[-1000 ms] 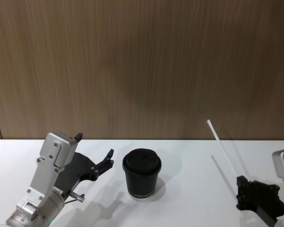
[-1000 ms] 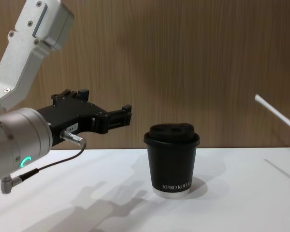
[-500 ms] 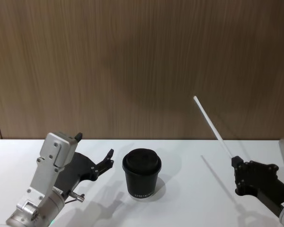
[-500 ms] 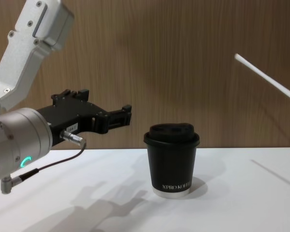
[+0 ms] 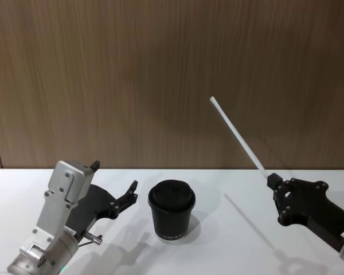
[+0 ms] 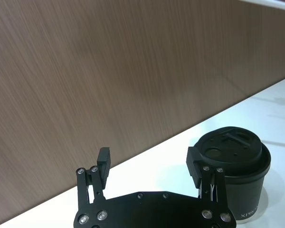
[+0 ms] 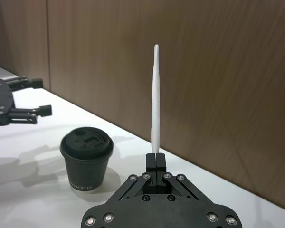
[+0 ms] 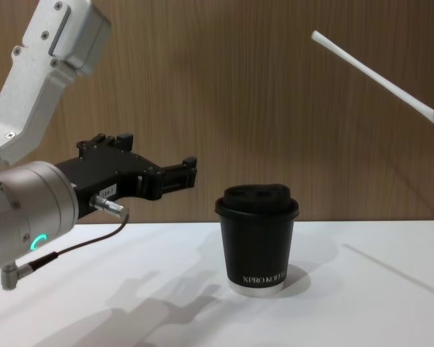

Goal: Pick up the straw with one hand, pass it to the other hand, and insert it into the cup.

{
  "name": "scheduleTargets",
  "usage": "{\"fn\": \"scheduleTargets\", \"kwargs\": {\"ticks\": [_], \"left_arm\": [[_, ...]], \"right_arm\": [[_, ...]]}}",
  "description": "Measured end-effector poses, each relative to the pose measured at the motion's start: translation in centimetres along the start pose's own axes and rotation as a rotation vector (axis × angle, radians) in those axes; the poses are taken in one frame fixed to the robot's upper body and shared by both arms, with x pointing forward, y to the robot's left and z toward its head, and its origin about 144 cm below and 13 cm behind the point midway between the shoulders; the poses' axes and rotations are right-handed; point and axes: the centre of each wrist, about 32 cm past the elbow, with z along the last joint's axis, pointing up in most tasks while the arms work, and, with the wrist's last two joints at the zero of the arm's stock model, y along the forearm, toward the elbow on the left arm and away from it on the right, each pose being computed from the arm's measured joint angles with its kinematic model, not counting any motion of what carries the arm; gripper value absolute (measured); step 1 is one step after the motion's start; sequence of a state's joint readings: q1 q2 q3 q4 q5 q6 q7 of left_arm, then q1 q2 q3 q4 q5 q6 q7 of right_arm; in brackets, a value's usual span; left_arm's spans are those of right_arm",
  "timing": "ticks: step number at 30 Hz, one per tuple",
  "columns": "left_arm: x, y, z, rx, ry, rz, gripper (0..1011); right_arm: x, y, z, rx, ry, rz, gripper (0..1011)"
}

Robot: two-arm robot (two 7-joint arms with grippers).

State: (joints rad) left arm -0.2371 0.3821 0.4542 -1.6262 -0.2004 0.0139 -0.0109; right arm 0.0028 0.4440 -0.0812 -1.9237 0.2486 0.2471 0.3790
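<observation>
Rising toward the frame's upper middle, the straw stays pinched in your right end effector; your left end effector waits spread for the pass.

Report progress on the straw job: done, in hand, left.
Done: pickup; the straw is clamped at its lower end in the right gripper, clear of the table. In hand: it is held slanted, up and right of the cup. Left: the handover to the open left gripper beside the cup, then insertion; nothing is in the cup yet.
</observation>
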Motion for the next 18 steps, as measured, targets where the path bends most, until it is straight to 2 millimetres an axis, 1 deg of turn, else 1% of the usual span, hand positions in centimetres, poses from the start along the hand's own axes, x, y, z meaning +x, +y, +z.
{"fn": "scheduleTargets", "kwargs": {"ticks": [18], "left_arm": [[0.0,0.0,0.0,0.0,0.0,0.0,1002]], "right_arm": [[0.6,2.0,1.1,0.09,-0.013,0.155,5]]}}
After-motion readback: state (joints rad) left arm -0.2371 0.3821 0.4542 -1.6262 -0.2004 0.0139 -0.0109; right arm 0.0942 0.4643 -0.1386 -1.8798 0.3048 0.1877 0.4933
